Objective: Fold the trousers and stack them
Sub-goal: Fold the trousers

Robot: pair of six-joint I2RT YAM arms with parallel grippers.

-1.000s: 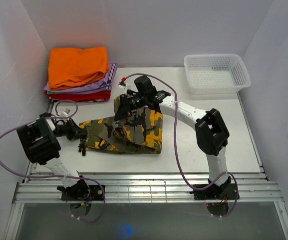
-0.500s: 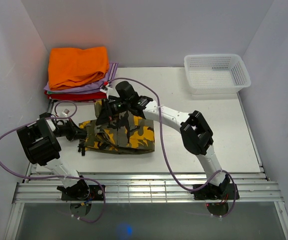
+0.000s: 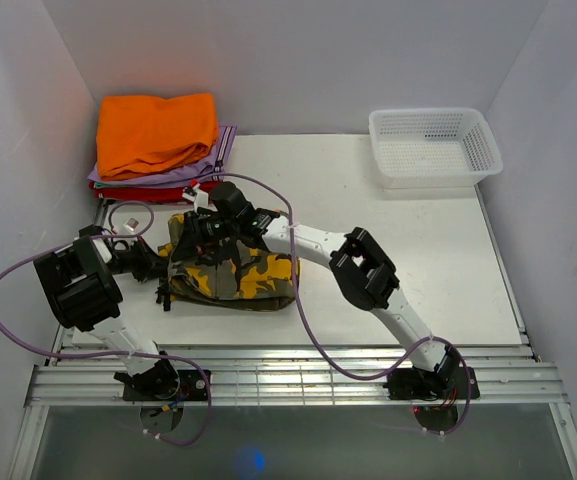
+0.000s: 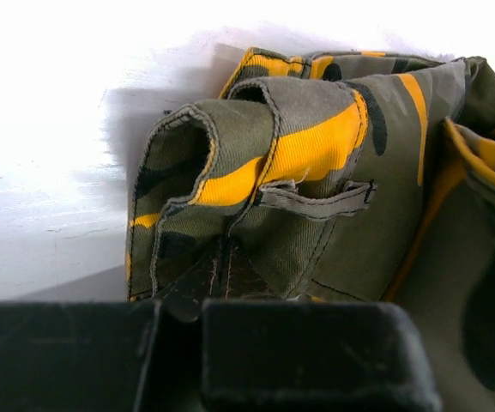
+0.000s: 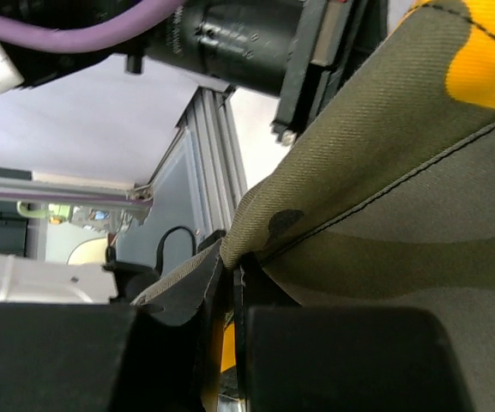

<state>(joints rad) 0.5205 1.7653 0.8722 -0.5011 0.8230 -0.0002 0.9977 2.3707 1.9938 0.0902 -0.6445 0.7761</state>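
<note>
The olive, black and yellow-orange camouflage cloth trousers (image 3: 238, 278) lie bunched on the white table (image 3: 408, 240), near its left front edge and just in front of the pile topped by an orange folded garment (image 3: 156, 130). The left gripper (image 4: 197, 307) is clamped on their waistband edge. The right gripper (image 5: 232, 296) pinches a raised fold above their left end.
</note>
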